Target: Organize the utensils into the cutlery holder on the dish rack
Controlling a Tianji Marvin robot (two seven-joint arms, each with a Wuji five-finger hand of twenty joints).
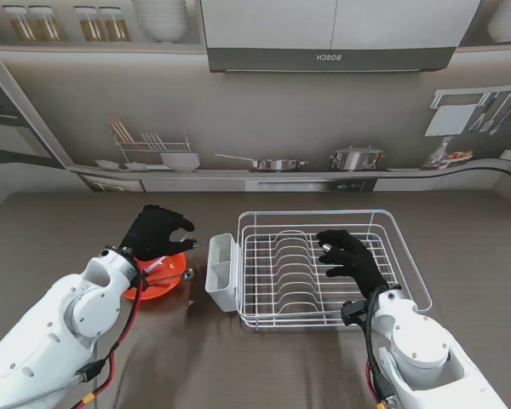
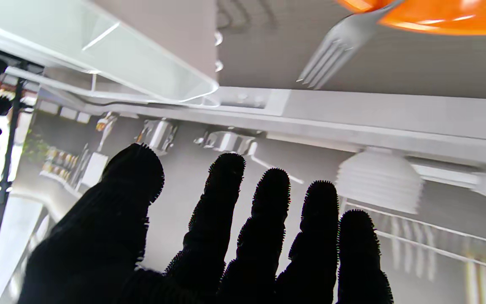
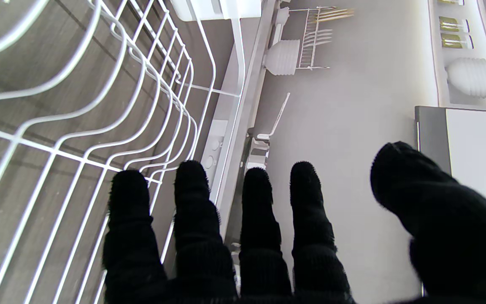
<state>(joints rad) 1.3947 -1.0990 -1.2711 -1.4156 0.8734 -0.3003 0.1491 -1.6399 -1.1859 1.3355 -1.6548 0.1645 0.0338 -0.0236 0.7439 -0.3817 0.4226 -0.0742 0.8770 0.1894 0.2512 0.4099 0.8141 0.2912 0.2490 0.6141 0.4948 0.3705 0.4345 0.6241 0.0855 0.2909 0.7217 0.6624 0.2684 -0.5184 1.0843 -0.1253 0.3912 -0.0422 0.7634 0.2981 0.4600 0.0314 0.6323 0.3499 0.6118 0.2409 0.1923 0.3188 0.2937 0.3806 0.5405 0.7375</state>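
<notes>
Nearest to me, the left hand (image 1: pixel 156 232) hovers over the orange plate (image 1: pixel 162 287), fingers spread and holding nothing. The right hand (image 1: pixel 351 258) hangs over the dish rack (image 1: pixel 406 256), fingers also apart and empty. Under the left hand the utensils (image 1: pixel 166 274) lie on the plate, and the left wrist view shows a fork (image 2: pixel 339 47) with its tines poking off the plate's rim. In the stand view their long axis looks to run roughly left to right, toward the rack. The left hand is plainly the nearer one, right above them. Just to the right sits the white cutlery holder (image 1: pixel 221 271), hung on the rack's left end, apparently empty. Between plate and holder is only a strip of bare surface (image 1: pixel 196 341); nothing blocks the way. Farther off runs the kitchen backdrop.
</notes>
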